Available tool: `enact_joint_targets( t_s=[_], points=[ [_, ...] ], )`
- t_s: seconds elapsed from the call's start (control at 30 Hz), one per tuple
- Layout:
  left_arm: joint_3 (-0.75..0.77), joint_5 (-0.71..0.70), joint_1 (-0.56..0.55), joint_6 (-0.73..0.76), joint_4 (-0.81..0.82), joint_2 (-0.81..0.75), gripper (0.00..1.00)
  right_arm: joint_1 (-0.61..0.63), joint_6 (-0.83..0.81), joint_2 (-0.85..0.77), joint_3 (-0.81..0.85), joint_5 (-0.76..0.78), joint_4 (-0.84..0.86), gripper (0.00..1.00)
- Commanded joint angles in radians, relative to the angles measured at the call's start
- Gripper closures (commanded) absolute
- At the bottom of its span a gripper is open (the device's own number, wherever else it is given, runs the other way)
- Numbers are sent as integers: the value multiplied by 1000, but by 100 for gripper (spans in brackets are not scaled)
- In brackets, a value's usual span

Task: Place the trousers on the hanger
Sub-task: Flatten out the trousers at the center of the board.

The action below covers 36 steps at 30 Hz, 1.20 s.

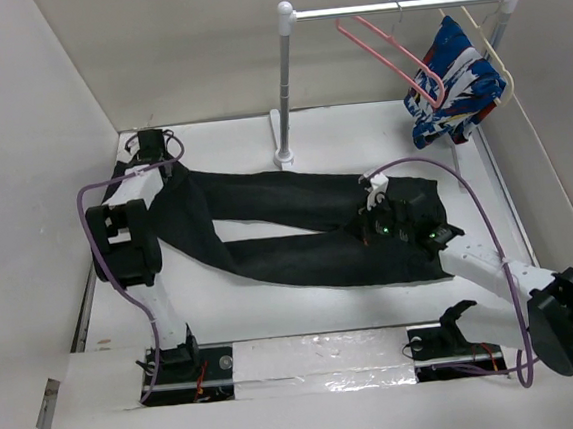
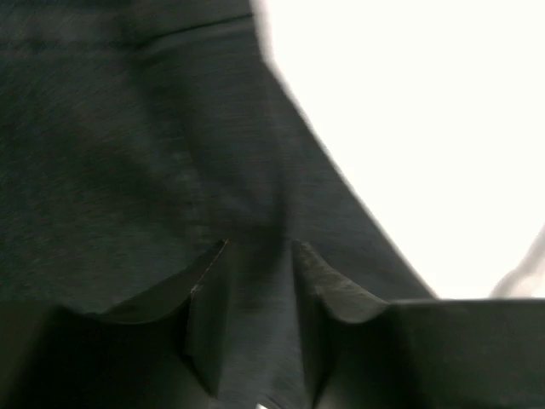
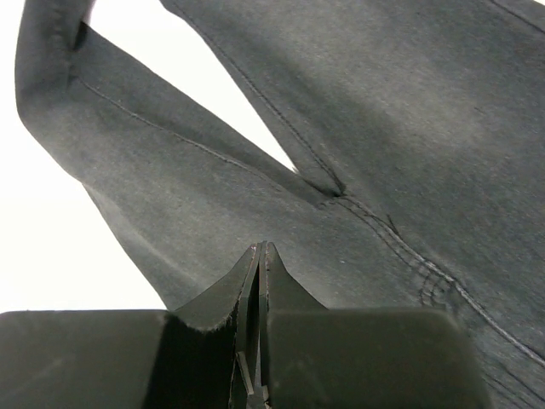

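Lying flat on table [image 1: 360, 138], trousers [image 1: 298, 229] spread lengthwise, probably for folding; hanger [image 1: 393, 57] hung on rail [image 1: 399, 6], well apart. Left gripper [image 2: 260, 247] jaws narrowly parted over leg cloth; right gripper [image 3: 260, 249] jaws closed above crotch seam.

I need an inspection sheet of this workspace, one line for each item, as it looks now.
Surface: white table, trousers spread on it.
Job's things: trousers lie flat, legs apart; pink hanger hangs bare on the rail.
Clutter: patterned garment on a white hanger, same rail.
Grippers: left gripper jaws apart over a leg; right gripper shut by the crotch seam.
Cables: purple cables in loose loops above the table.
Surroundings: white walls; nothing else seen.
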Motion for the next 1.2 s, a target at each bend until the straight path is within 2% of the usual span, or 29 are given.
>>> enact_joint_targets(
  t_s=[0.0, 0.03, 0.13, 0.3, 0.4, 0.43, 0.5, 0.53, 0.57, 0.67, 0.77, 0.83, 0.9, 1.17],
  points=[
    [35, -76, 27, 8, -65, 34, 69, 16, -9, 7, 48, 19, 70, 95],
    [47, -74, 27, 22, -67, 41, 62, 16, -9, 8, 51, 17, 73, 94],
    [86, -47, 27, 49, -68, 58, 57, 36, -9, 0, 64, 19, 68, 94],
    [121, -4, 27, 85, -53, -32, 57, 77, -38, -56, 104, 59, 28, 94],
    [75, 37, 73, 63, 3, -110, 58, 88, -61, -81, 108, 85, 11, 94],
    [70, 73, 84, 59, 7, -119, 63, 88, -63, -85, 104, 85, 17, 94],
    [80, 81, 93, 63, -18, -97, 81, 88, -65, -93, 91, 85, 37, 94],
    [111, 79, 93, 75, -41, -75, 97, 88, -61, -98, 81, 82, 45, 94],
    [128, 78, 93, 79, -65, -28, 100, 88, -61, -101, 78, 79, 54, 95],
    [147, 53, 93, 77, -107, 31, 100, 88, -63, -105, 70, 65, 56, 95],
    [110, 73, 113, 66, -64, 43, 99, 88, -63, -113, 59, 60, 59, 95],
    [97, 126, 122, 65, -22, 51, 84, 88, -61, -113, 50, 56, 76, 95],
    [106, 137, 122, 66, -13, 69, 80, 88, -54, -104, 38, 43, 100, 95],
    [155, 123, 142, 59, -27, 161, 78, 88, -61, -66, 39, 25, 108, 95]
  ],
)
